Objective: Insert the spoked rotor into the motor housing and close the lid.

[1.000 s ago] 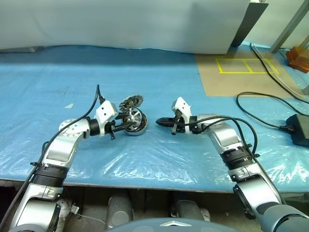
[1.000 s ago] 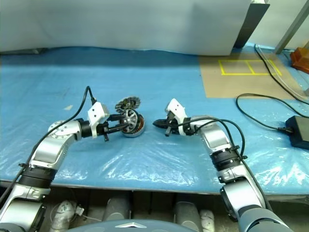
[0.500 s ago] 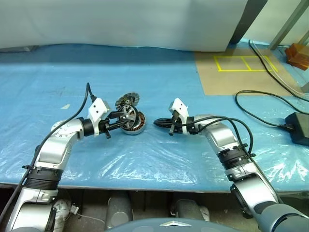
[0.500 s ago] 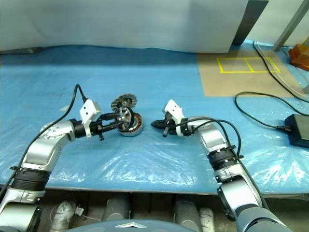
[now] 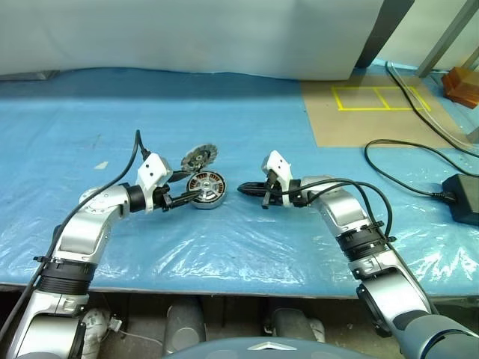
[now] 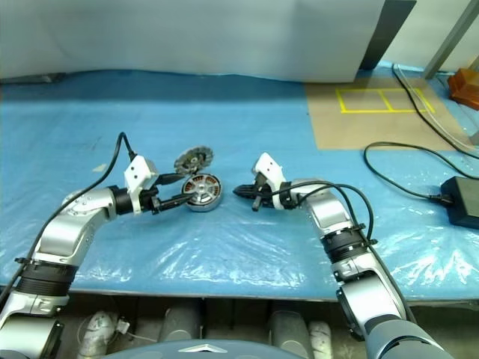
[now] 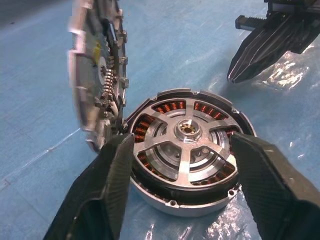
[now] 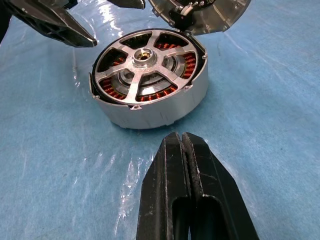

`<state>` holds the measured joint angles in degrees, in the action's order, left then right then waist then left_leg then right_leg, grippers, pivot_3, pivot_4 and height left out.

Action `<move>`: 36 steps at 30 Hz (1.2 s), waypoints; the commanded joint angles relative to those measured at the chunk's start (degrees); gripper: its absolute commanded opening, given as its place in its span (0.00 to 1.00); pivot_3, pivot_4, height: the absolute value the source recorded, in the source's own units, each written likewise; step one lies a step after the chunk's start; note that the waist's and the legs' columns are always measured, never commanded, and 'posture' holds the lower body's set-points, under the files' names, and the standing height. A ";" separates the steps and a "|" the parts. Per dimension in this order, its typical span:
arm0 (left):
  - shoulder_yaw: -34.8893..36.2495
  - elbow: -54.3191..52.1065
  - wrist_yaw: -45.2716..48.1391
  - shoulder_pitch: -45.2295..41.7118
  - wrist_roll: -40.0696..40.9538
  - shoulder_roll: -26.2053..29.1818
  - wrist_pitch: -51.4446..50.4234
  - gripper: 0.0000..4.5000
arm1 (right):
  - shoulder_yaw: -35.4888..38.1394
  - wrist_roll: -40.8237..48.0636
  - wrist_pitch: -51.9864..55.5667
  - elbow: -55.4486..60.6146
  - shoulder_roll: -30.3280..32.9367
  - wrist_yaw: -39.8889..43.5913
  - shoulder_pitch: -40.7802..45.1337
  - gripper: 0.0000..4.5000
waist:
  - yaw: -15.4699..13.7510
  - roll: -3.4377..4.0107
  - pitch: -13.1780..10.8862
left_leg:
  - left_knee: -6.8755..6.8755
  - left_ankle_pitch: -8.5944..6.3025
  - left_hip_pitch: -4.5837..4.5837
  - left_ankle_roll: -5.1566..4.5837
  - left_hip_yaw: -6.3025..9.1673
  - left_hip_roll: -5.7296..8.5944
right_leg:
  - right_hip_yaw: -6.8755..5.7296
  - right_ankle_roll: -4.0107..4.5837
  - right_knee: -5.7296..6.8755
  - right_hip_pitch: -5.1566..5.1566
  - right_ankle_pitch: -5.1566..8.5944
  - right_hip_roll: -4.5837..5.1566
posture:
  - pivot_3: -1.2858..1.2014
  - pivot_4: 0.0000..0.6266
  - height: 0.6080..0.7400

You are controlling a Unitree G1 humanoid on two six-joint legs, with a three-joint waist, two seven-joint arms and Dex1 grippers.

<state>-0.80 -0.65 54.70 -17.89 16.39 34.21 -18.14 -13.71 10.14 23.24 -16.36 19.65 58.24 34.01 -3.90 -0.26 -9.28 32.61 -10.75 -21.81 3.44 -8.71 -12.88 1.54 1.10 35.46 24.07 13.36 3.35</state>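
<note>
Rotor seated in the open motor housing

The spoked rotor [image 7: 187,145] lies flat inside the motor housing [image 8: 150,75], copper windings showing through its gaps; the housing rests on the blue surface [image 5: 224,134], and the lid [image 5: 200,156] stands open at its rim.

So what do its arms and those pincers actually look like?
Both arms are jointed silver-grey metal with black rings. Each wrist carries a small white block, with a black cable looping back along the arm. The left gripper and right gripper each have two tapered black fingers.

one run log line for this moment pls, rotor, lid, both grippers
spoked rotor: seated in motor housing | lid: upright, not closed | left gripper: open, straddling housing | right gripper: shut, beside housing
</note>
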 commanded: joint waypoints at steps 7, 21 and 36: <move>1.85 -1.47 -0.28 -1.34 1.08 1.15 0.45 0.67 | 0.84 0.85 -0.45 1.99 -0.29 -0.66 -0.05 0.00 | -0.01 0.00 0.00 | 0.01 0.00 0.00 0.00 0.00 0.00 | 0.00 0.00 0.02 0.00 0.00 0.00 | 0.52 0.24 1.00; 13.89 -10.50 -2.49 11.63 11.45 5.23 -8.22 0.67 | 1.72 5.10 1.98 1.42 -8.94 -1.27 7.67 0.00 | 1.04 -0.04 -0.02 | -0.08 -0.01 -0.01 0.01 0.00 -0.03 | -0.02 0.12 0.08 0.10 0.07 -0.02 | 0.52 0.24 1.00; 16.39 -11.08 -6.79 15.94 10.49 5.50 -7.00 0.67 | 1.39 2.31 -7.38 -20.08 -19.04 -0.27 17.73 0.00 | 1.45 -0.07 -0.02 | -0.04 -0.01 -0.10 0.01 0.01 -0.07 | -0.07 0.12 0.12 0.16 0.06 -0.03 | 0.52 0.24 1.00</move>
<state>14.22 -8.96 48.30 -1.98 26.37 39.31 -25.50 -13.13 12.16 17.44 -35.79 1.44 57.48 50.24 -2.45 -0.33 -9.30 32.57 -10.76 -21.92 3.45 -8.70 -12.95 1.47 1.26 35.58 24.23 13.45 3.33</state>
